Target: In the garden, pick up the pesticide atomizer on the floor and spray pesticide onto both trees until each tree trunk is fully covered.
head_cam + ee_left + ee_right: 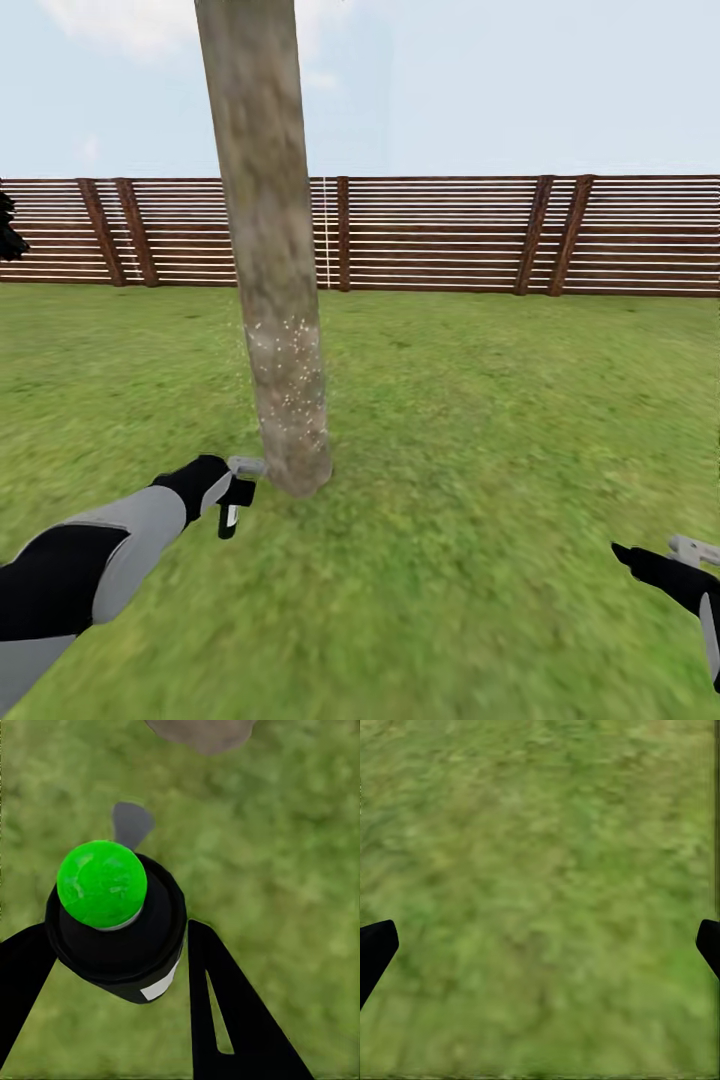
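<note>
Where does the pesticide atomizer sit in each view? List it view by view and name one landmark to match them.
Head view: pesticide atomizer at lower left, held in the left gripper, beside the foot of the tree trunk.
Left wrist view: centre-left, green dome toward the camera, between the jaws.
Right wrist view: grass between the open jaws of the right gripper.
Shared landmark: the trunk's foot, in the head and left wrist views.
</note>
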You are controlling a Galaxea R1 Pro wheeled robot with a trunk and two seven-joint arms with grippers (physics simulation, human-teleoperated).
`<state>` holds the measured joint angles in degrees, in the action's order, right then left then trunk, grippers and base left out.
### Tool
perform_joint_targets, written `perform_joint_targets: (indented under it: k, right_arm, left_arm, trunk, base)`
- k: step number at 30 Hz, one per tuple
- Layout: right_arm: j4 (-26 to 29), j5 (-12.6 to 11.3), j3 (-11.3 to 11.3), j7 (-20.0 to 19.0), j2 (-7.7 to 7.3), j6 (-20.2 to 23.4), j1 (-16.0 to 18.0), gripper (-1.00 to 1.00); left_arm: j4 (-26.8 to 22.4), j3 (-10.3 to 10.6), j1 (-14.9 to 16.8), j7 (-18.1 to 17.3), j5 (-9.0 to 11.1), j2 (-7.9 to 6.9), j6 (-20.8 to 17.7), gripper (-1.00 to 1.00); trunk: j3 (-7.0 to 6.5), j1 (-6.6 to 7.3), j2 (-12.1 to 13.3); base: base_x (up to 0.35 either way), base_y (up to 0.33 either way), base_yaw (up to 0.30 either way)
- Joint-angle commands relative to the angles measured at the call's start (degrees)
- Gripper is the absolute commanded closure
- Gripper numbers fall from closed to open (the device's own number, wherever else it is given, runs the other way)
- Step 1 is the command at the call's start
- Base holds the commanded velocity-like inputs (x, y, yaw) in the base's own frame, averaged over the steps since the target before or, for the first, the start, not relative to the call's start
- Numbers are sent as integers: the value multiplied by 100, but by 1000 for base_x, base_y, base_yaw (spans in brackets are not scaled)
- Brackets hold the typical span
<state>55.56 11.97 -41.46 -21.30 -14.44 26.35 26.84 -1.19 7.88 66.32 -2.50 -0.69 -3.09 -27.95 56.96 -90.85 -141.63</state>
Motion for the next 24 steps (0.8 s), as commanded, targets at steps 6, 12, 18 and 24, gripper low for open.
perform_joint_targets:
  k: [6, 12, 18, 24]
  right_arm:
    - [-24, 61, 14, -94, -14, 22, 6, -100]
    - [30, 20, 1290, -2026, -37, 26, 6, -100]
    - [224, -5, 1090, -2049, -232, 37, 6, -100]
    - [289, 0, 1095, -2049, -252, 37, 6, -100]
  left_arm:
    - [-13, 47, -46, -77, -43, -280, 464, 100]
    - [-42, 372, -49, -2529, -669, -725, 1261, 100]
    - [-94, 329, 147, -2590, -663, -767, 1135, 100]
    - [-98, 320, 60, -2589, -654, -778, 1127, 100]
  trunk:
    - [5, 5, -3]
    - [5, 5, -3]
    - [5, 5, -3]
    - [5, 5, -3]
  base:
    - [-252, 67, 0]
    - [-14, 3, 0]
    - [0, 0, 0]
    - [-81, 0, 0]
